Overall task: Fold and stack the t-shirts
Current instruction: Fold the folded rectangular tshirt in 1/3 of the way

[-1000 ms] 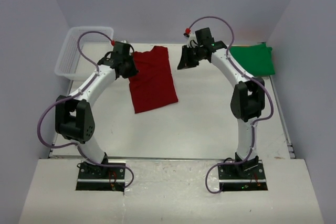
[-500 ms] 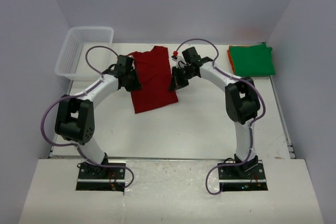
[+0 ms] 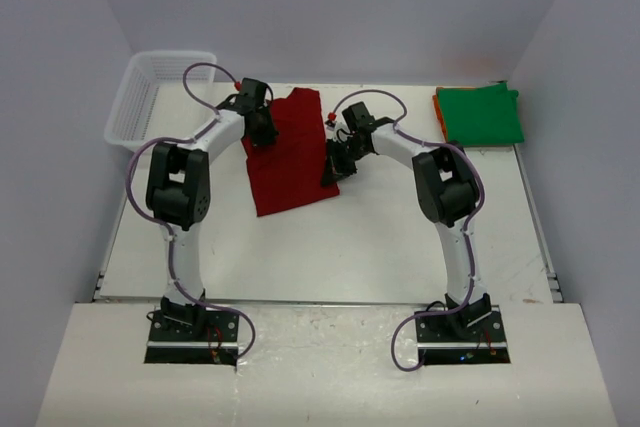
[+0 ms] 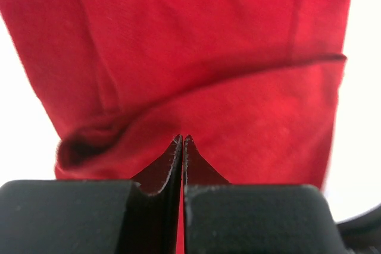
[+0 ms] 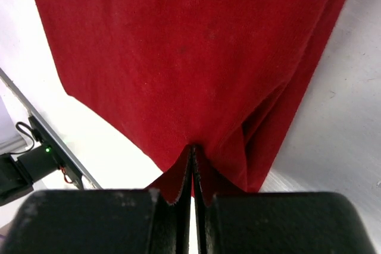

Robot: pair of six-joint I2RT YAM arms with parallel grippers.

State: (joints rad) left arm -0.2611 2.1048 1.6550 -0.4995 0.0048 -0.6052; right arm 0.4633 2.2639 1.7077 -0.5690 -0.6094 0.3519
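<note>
Top external: jaws shut and empty over dark red t-shirt (image 3: 290,162)

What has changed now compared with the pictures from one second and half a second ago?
The right gripper came down and toward the front, shut and empty, from beside the dark red t-shirt to its right edge. The left gripper, shut and empty over that shirt, shifted slightly right. The shirt itself, the green t-shirt, the orange t-shirt under it and the mesh basket stayed put.
</note>
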